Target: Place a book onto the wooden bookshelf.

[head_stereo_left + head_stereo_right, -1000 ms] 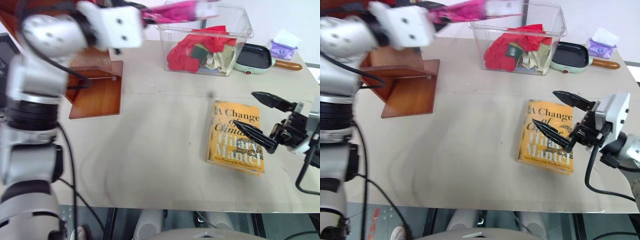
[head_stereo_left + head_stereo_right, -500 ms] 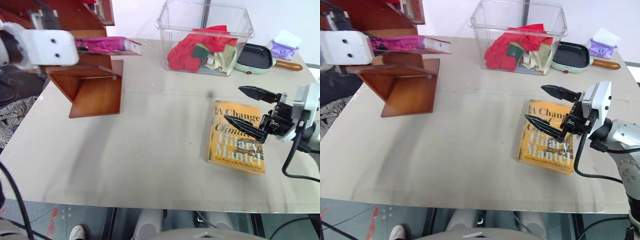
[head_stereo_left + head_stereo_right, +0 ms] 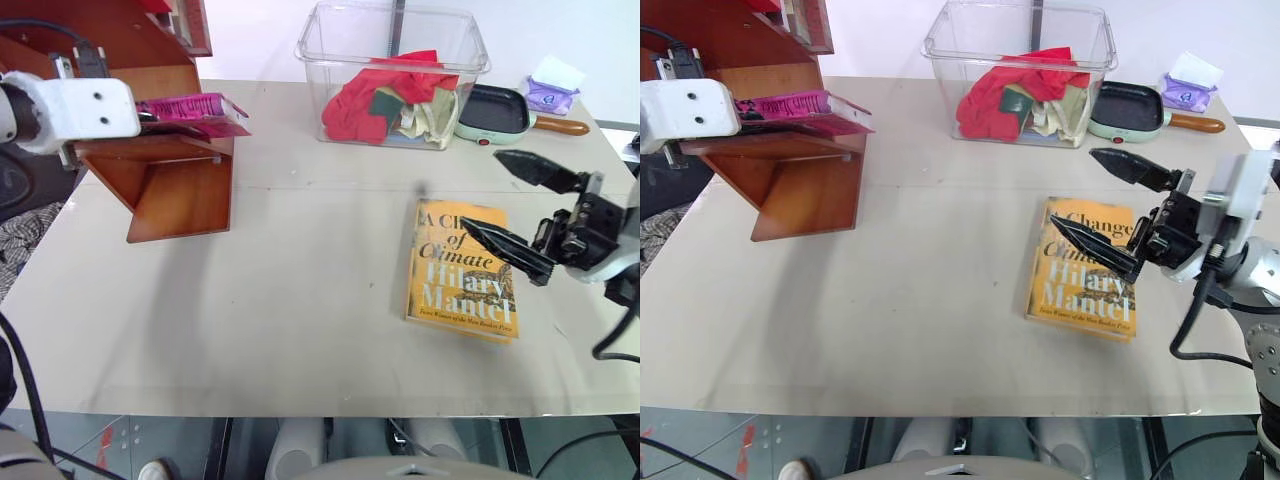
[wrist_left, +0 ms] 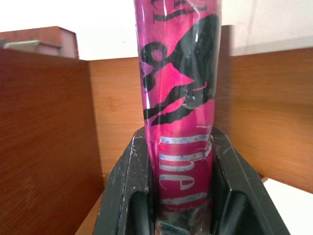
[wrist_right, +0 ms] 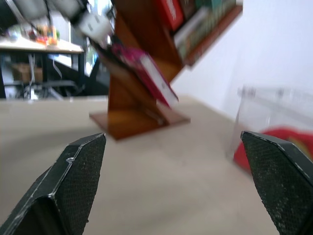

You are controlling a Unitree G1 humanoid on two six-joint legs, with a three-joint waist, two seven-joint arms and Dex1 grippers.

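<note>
From the left eye view, the robot's left gripper [image 3: 150, 112] sits at the far left of a beige table [image 3: 300, 320], clamped on one end of the pink book [image 3: 195, 108], which it holds nearly flat so it can slide onto a low board of the wooden bookshelf [image 3: 175, 185]; the book's free end juts out past the shelf's edge, so it looks carried rather than set down. On the right, the right gripper [image 3: 525, 215] hangs with its fingers spread wide and nothing between them, above a yellow book [image 3: 462, 270] lying flat on the table, apparently waiting out of the way. Behind, a clear bin [image 3: 395, 75] holds red and pale cloths, with a small pan [image 3: 505, 112] just beside it. The right eye view gives the same layout: the pink book lies level with the shelf board, its lettering facing up. In the left wrist view, the two black fingers [image 4: 124, 196] press either face of the pink book, gripping it edge-on, with brown shelf panels close on both sides, which suggests the book is already partly inside a compartment. In the right wrist view, the parted fingertips [image 5: 80, 166] frame the distant bookshelf, where the pink book shows slanted against it.
</note>
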